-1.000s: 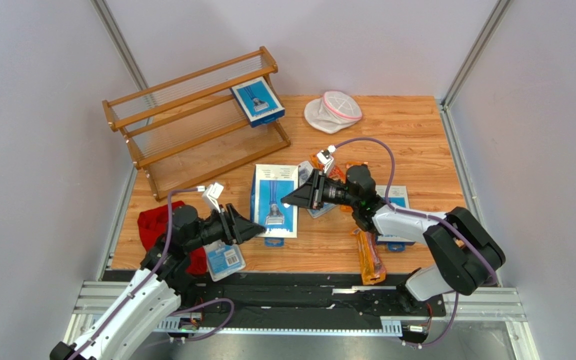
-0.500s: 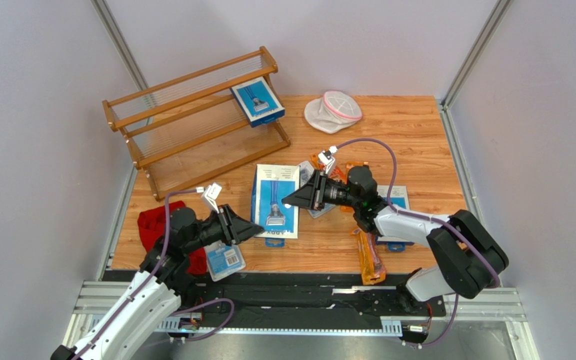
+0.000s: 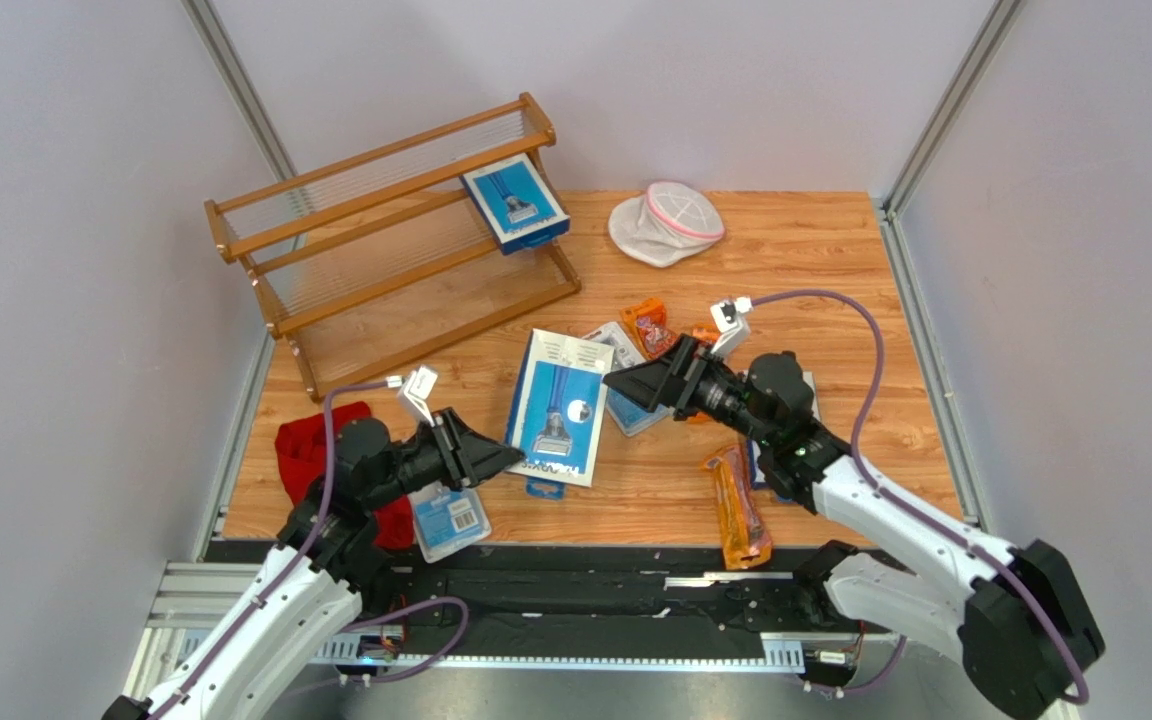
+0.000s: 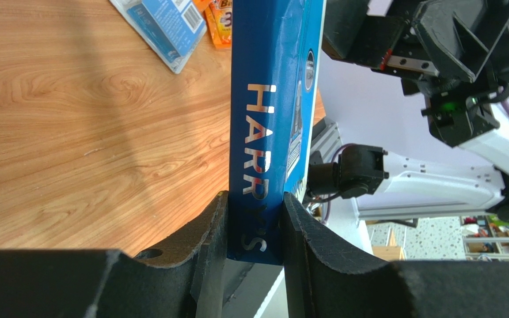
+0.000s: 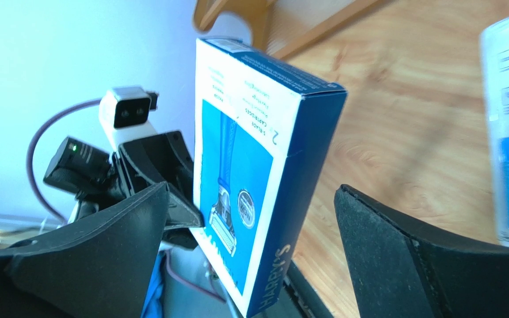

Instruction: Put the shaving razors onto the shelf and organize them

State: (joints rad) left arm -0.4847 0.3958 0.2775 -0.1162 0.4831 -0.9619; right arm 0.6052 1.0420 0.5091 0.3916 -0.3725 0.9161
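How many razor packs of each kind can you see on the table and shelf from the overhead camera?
Blue boxes: 2
Blister packs: 2
Orange bags: 2
Total: 6 in plain sight; any others are hidden.

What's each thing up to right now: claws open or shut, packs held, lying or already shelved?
left gripper: shut on the held blue box.
held blue box: raised off the table, front face up.
right gripper: open, holding nothing.
second blue box: on the shelf, top tier, right end.
blister pack: lying flat on the table.
orange bag: lying flat on the table.
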